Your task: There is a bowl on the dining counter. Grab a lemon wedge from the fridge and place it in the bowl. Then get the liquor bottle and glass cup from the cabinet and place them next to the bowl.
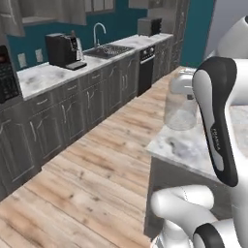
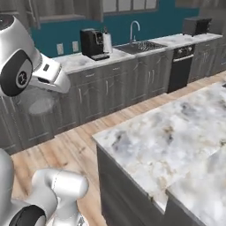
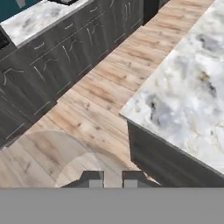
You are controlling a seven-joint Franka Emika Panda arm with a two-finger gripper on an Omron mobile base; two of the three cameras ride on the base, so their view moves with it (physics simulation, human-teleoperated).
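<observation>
Glass cup: short clear colourless tumbler (image 1: 181,104), upright, carried beside marble surface (image 2: 176,137) edge.
Tool: (image 3: 113,178) nearly closed, clamped on tumbler rim.

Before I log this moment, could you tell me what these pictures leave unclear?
- Left base view: the arm's dark link hides part of the marble surface beside the glass cup.
- Hand view: the gripper shows just its tips; where they meet the cup is unreadable.
- Right base view: the picture edge cuts off the dining counter.
</observation>
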